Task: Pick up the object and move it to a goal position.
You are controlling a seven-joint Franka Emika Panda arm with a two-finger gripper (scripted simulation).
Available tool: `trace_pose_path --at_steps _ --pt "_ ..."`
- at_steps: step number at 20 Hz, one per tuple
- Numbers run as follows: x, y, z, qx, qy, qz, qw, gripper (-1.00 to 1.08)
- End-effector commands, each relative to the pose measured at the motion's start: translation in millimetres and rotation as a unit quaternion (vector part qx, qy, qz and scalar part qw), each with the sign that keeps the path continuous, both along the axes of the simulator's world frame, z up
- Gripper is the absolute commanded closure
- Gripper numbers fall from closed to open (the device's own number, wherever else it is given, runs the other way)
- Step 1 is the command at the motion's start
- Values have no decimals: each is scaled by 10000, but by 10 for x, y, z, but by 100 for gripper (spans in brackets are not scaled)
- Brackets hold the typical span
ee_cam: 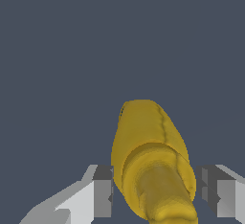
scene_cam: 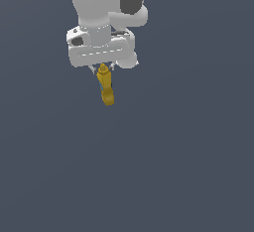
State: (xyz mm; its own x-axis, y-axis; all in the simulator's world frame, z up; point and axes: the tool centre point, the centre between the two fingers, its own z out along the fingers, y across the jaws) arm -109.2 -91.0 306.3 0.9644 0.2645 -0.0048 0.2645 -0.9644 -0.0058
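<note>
Overhead, yellow bottle between end effector fingers.

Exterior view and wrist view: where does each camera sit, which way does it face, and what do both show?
Exterior view: off the arm, its position unknown, facing the gripper with the yellow squeeze bottle hanging below; the white wrist links show.
Wrist view: on the wrist, looking along the fingers at the bottle between them; only both fingers show.
Shared: the bottle, the fingers, the plain grey background.

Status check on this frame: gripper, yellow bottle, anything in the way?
Gripper shut on yellow squeeze bottle. Bottle hangs below the fingers, tilted. Nothing else in view.
</note>
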Motion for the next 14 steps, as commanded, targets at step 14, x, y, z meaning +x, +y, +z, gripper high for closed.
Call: trace_pose_path --at_steps 14 --pt "-152 -821 857 -21 -31 2 10000 108"
